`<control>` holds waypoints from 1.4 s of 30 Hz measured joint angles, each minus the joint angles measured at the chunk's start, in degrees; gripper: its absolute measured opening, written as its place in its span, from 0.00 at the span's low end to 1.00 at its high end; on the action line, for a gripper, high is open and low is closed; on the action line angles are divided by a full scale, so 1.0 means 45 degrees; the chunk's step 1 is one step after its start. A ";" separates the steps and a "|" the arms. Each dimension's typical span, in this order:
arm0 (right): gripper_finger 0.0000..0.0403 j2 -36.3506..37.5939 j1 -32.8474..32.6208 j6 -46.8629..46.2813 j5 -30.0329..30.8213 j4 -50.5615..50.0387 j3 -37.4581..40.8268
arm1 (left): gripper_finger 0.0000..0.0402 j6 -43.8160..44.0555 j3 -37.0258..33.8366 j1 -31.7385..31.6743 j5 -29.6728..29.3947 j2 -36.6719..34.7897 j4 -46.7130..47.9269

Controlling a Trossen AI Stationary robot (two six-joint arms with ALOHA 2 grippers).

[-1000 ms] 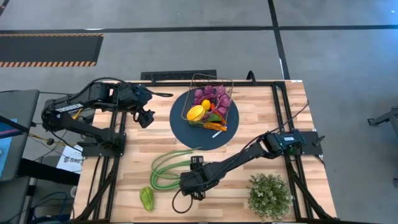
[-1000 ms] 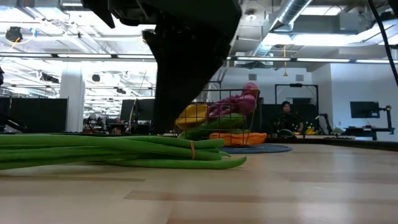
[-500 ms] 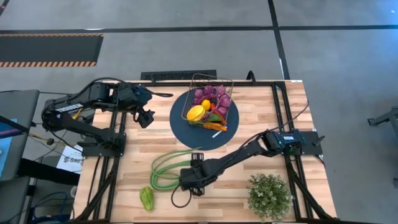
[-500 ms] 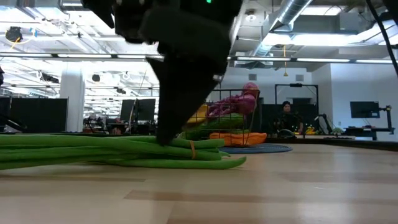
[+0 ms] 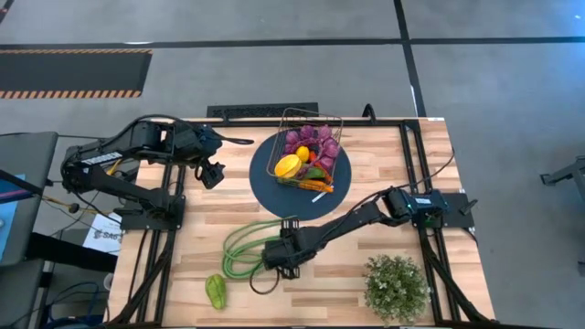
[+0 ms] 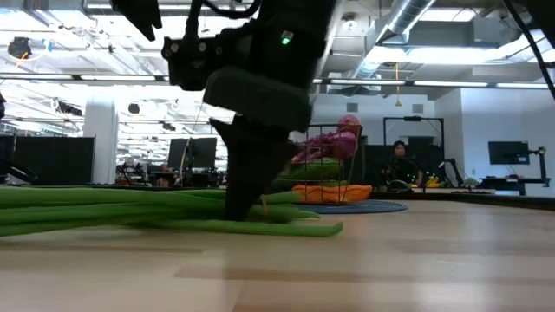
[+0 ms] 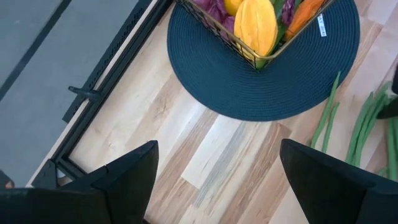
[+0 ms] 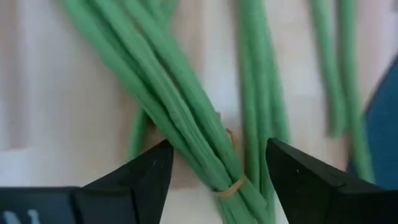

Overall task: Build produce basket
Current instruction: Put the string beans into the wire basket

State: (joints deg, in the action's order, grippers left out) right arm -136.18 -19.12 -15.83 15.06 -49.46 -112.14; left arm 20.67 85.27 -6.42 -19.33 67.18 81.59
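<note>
The long green beans (image 5: pixel 239 245) lie on the table as a looped bundle tied by a thin band (image 8: pixel 230 185). My right gripper (image 5: pixel 279 256) is low over that banded part, open, one finger on each side of the bundle (image 8: pixel 186 112); no touch shows. In the low view the right gripper (image 6: pixel 251 186) stands down at the beans (image 6: pixel 130 208). The wire basket (image 5: pixel 311 111) sits on the round dark blue plate (image 5: pixel 274 196) and holds purple grapes (image 5: pixel 311 139), a lemon (image 5: pixel 288 166) and a carrot (image 5: pixel 322 186). A green pepper (image 5: pixel 216 291) lies near the near edge. My left gripper (image 5: pixel 212 172) waits open, left of the plate.
A bushy potted plant (image 5: pixel 396 286) stands at the near right corner. The right arm (image 5: pixel 356 219) stretches across the table's middle. The left wrist view shows the plate (image 7: pixel 261 87), the basket's corner (image 7: pixel 217 28) and bare wood between them and the table's left edge.
My right gripper has moved toward the table's far edge and down, from beside the bean bundle to low over its banded part, staying open. The beans have kept their place.
</note>
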 joint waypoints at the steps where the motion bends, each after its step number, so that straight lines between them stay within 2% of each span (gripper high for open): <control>1: 0.69 0.0000 0.0126 0.0134 0.0009 0.0067 0.0000 | 0.80 0.0000 0.0000 0.0000 0.0000 0.0000 0.0000; 14: 0.69 0.0000 0.1740 0.1576 0.0000 0.0619 0.0000 | 0.80 -0.0005 0.0000 0.0000 0.0005 0.0000 0.0003; 19: 0.69 -0.0003 0.1859 0.2256 -0.0318 0.0763 -0.0027 | 0.80 -0.0010 0.0000 0.0003 0.0000 0.0000 0.0003; 28: 0.69 0.0011 0.1662 0.4479 -0.0339 0.0837 -0.1184 | 0.80 -0.0010 0.0000 0.0000 -0.0005 0.0000 0.0003; 31: 0.69 0.0024 0.1723 0.4958 -0.0717 0.1046 -0.1263 | 0.80 -0.0006 0.0000 0.0004 -0.0010 0.0001 -0.0001; 35: 0.69 0.0019 0.2082 0.4773 -0.1995 0.1082 -0.1258 | 0.80 -0.0005 0.0000 0.0000 -0.0015 0.0000 -0.0001; 42: 0.69 0.0010 0.2464 0.4888 -0.2116 0.1106 -0.1258 | 0.80 0.0000 0.0000 0.0000 -0.0037 0.0000 0.0000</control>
State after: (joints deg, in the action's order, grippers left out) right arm -136.14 -8.03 6.16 5.53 -44.48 -117.80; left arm 20.67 85.27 -6.42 -19.50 67.18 81.59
